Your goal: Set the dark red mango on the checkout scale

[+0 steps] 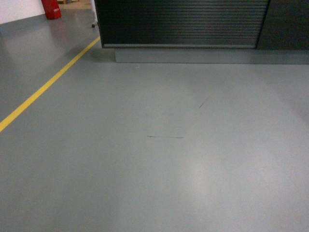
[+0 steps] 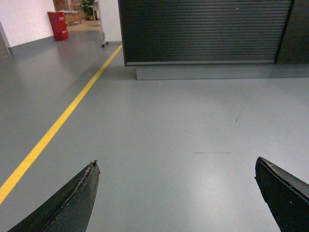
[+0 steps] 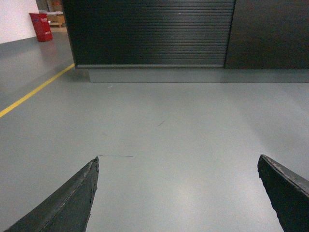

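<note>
We face the checkout (image 1: 183, 24) across bare floor (image 1: 159, 159); left gripper (image 2: 176, 198) and right gripper (image 3: 178, 198) released, empty. We should find the mango first.

left end effector (image 2: 176, 193): jaws spread wide, nothing between them, fingers pointing forward, held above the floor
right end effector (image 3: 176, 193): jaws equally wide, nothing held, pointing forward
head view: neither arm visible
</note>
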You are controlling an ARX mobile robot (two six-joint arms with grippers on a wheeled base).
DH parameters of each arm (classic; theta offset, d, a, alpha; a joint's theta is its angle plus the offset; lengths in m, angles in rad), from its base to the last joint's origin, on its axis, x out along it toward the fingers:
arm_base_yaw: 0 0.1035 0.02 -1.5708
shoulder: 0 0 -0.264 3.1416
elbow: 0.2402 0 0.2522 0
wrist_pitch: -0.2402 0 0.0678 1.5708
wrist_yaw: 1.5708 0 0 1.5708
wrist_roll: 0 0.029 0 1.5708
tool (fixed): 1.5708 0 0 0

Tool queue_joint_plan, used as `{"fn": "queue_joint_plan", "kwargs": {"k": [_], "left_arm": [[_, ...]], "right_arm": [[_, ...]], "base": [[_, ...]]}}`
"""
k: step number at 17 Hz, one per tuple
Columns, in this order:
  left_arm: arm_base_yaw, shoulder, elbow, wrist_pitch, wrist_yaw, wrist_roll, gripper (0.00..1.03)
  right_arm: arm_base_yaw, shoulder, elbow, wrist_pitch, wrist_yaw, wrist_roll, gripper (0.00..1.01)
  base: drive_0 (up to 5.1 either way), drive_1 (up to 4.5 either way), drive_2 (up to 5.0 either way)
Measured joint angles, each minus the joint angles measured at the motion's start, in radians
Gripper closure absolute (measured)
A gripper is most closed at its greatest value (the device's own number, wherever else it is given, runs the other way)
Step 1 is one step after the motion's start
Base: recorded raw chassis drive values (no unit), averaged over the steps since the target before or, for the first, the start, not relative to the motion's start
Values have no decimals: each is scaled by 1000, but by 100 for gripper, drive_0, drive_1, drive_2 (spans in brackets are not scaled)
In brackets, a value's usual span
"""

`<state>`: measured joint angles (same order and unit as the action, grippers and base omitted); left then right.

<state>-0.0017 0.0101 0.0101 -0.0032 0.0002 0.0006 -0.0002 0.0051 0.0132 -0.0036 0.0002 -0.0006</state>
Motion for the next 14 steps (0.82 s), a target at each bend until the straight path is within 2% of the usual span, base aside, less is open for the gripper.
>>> {"fn": "queue_joint_plan", "kwargs": {"k": [14], "left_arm": [[0, 0, 0, 0, 0, 0, 5]], "right_arm": [[0, 0, 0, 0, 0, 0, 3]], "base": [[0, 0, 0]]}}
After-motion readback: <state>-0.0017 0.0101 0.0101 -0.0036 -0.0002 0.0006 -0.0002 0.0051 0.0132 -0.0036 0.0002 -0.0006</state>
